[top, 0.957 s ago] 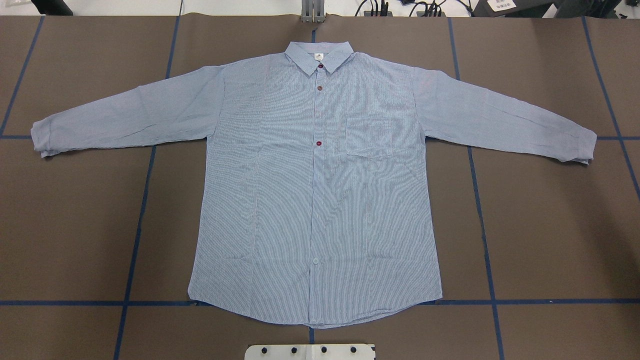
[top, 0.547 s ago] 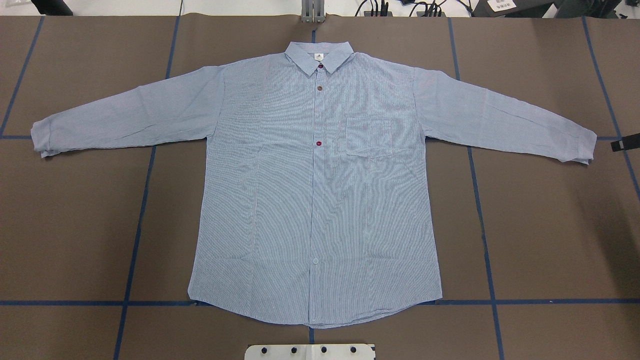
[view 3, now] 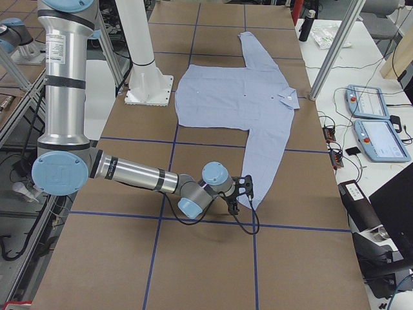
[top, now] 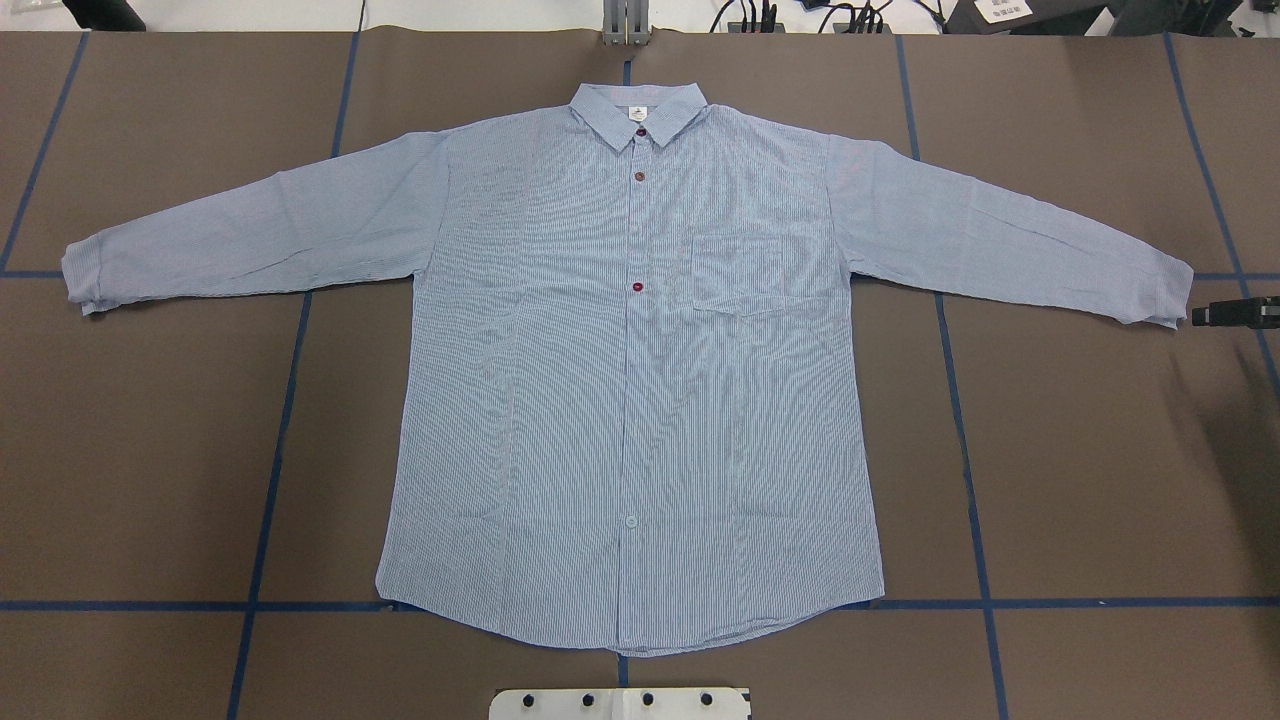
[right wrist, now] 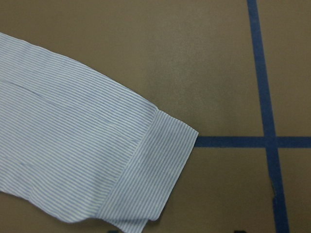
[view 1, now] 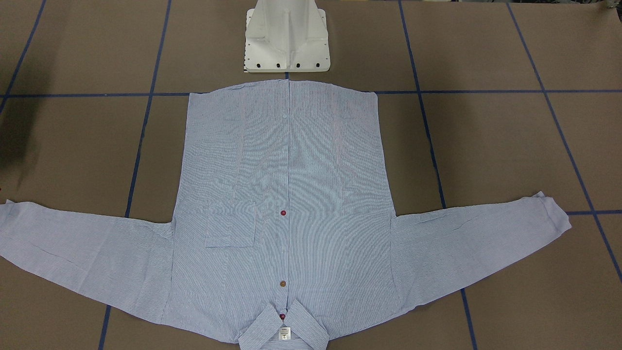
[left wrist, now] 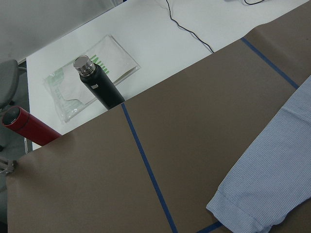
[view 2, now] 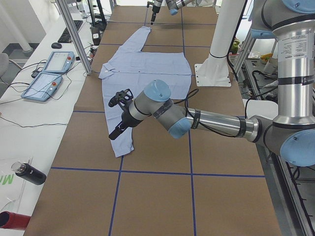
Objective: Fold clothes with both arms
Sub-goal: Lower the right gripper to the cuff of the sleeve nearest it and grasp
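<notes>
Shirt (top: pixel 630 380) lies flat on the table (top: pixel 1100 480), front up, buttoned, collar at the far edge from my base, both sleeves spread wide. No fold made yet, so I judge this the opening step: reach for the right cuff.

Right gripper (top: pixel 1205 315): low, just beside the right cuff (right wrist: pixel 155 179), not touching it. Cuff sits directly under my wrist camera, cloth running off toward the body. The jaws are apart.

Left gripper (view 2: pixel 118 117): raised high above the table, out past the left sleeve's end. Left cuff (left wrist: pixel 243 213) shows low and to one side of my wrist view, so I am not lined up. Jaw state: can't tell from the one side view that shows it.

Next, as I judge it: bring the right onto its cuff and pinch it alone, the left staying away. Thin cloth, so go low to catch it.
</notes>
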`<state>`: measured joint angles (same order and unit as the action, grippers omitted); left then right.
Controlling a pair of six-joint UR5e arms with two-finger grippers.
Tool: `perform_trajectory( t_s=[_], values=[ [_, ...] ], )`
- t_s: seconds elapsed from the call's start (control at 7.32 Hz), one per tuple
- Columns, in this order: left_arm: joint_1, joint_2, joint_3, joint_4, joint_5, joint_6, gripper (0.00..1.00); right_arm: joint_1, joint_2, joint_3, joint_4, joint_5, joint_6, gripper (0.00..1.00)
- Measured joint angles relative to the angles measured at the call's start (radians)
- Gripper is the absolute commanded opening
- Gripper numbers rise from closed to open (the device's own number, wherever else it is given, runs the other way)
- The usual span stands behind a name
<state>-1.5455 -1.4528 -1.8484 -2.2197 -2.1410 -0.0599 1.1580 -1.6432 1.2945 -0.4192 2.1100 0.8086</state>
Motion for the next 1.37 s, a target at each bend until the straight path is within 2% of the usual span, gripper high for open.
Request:
perform_trajectory(
  t_s=[0.27,1.23,1.37],
  values=[
    [0.000,0.004,0.000,0.000,0.000,0.000,1.00,-0.041,0.022,-0.005,0.011,-0.048,0.061,0.59],
    [-0.001,0.006,0.000,-0.002,0.000,0.000,1.00,-0.069,0.051,-0.021,0.013,-0.103,0.075,0.59],
    [-0.001,0.006,0.000,-0.002,0.000,0.000,1.00,-0.074,0.051,-0.022,0.015,-0.108,0.075,0.54]
  ],
)
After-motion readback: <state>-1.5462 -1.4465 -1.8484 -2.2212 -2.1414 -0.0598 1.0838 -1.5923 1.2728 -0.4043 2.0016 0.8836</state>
